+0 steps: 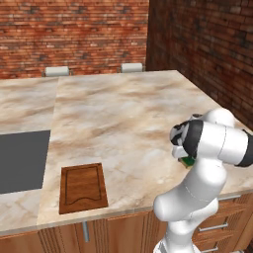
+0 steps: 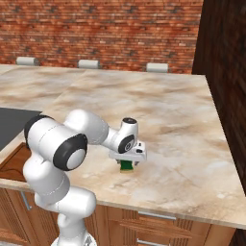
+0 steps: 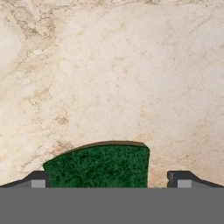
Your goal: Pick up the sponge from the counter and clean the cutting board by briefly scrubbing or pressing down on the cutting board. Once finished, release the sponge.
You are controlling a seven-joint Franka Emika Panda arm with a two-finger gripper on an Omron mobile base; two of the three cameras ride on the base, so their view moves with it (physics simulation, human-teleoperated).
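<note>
Pincer (image 2: 127, 164) low over the sponge (image 3: 99, 165) on the worktop (image 1: 123, 113), fingertips (image 3: 38, 179) apart, straddling it. Off-centre closure could pinch one edge; the sponge might then slip before reaching the board (image 1: 82, 188).

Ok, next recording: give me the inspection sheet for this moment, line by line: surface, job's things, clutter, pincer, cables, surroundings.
Surface: counter, beige marbled stone, wooden cabinet fronts below.
Job's things: sponge, green top up, lies on the counter near the front edge, right of the cutting board and well apart from it. The board lies flat at the front edge with nothing on it.
Clutter: dark grey flat panel set in the counter left of the board.
Pincer: pincer low over the sponge, fingertips either side; one fingertip stands off the sponge's edge, so it looks open, not yet clamped.
Cables: nothing seen.
Surroundings: brick walls behind and to the right.
</note>
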